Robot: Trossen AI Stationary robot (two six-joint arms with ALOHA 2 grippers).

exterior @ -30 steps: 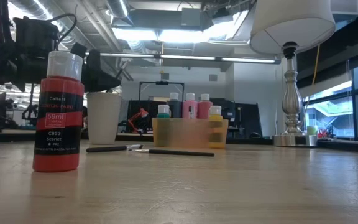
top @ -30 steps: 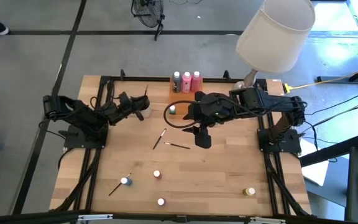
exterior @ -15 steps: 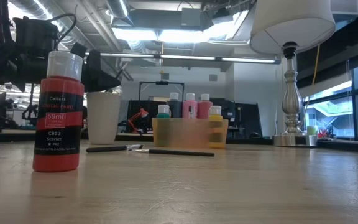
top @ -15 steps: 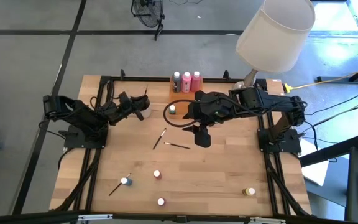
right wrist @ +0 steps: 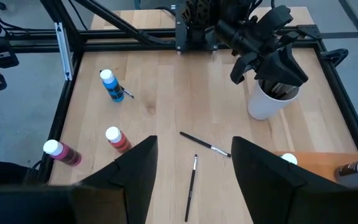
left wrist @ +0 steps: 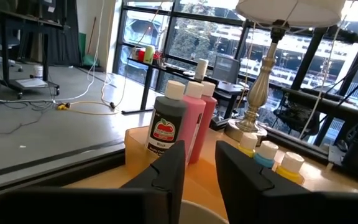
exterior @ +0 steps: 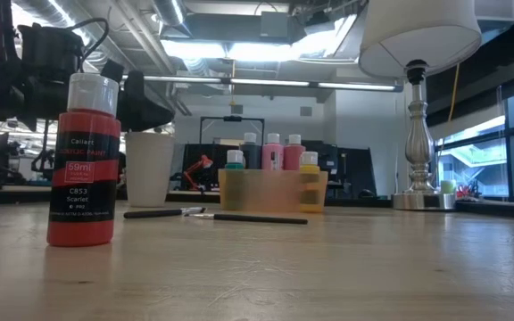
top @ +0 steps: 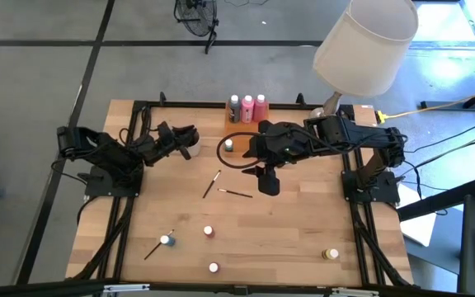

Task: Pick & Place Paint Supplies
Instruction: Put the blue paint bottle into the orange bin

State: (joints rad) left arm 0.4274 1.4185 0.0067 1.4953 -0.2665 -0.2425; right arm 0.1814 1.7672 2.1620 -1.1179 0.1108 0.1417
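My left gripper (top: pixel 190 134) hangs open just over the white cup (right wrist: pixel 267 104) at the table's far left, with nothing between its fingers (left wrist: pixel 199 168). Dark brush handles (right wrist: pixel 282 92) stand inside the cup. My right gripper (top: pixel 266 180) waits open high above the table's middle. Two thin paintbrushes (top: pixel 213 183) (top: pixel 236 193) lie flat on the wood below it. The orange tray (top: pixel 239 125) at the far edge holds three tall bottles (top: pixel 247 107) and small pots (left wrist: pixel 267 154). Loose paint bottles stand near the front: blue (top: pixel 165 240), red (top: pixel 209 232), pink (top: pixel 213 267) and yellow (top: pixel 330 255).
A lamp with a large white shade (top: pixel 365 41) stands at the far right corner, its base (exterior: pixel 422 198) on the table. A dark cable loop (top: pixel 233 153) hangs from my right arm. A third brush (top: pixel 153 247) lies beside the blue bottle. Bare wood spreads across the front right.
My left gripper has opened over the cup without shifting. The thin brush that stuck up from its fingers no longer shows there. My right arm has kept still.
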